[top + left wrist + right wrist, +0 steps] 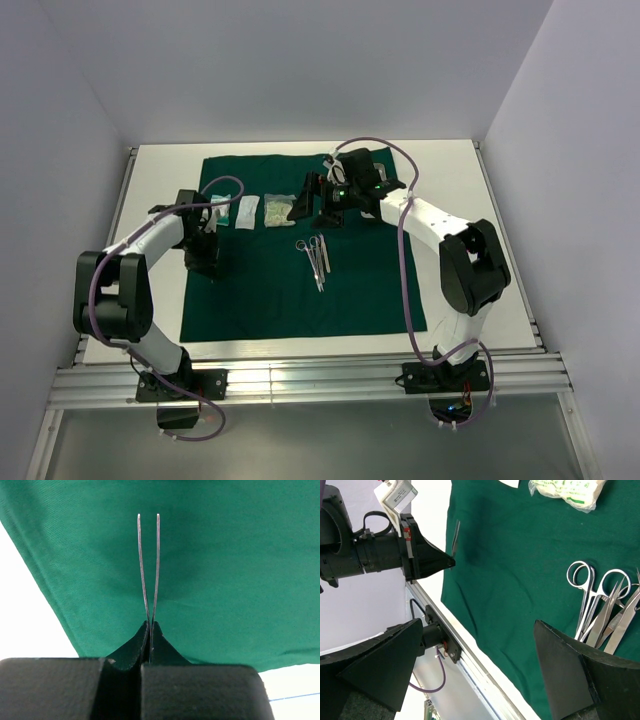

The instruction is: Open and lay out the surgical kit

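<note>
1. Top view: we see the green cloth (300, 290) spread mid-frame, clamps (316, 258) at centre, packets (247, 211) upper left of them.
2. Left wrist: left gripper (150, 630) pressed together, pinching tweezers (150, 616) at their joined end. We judge them light, springy, slippery.
3. Right wrist: right gripper (480, 675) spread, empty.

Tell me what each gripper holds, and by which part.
The left gripper is shut on the tweezers, pinching the end where its two blades meet; the tips are free. The right gripper is open, holding nothing.

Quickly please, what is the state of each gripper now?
Left gripper: closed, holding tweezers.
Right gripper: open, holding nothing.
</note>
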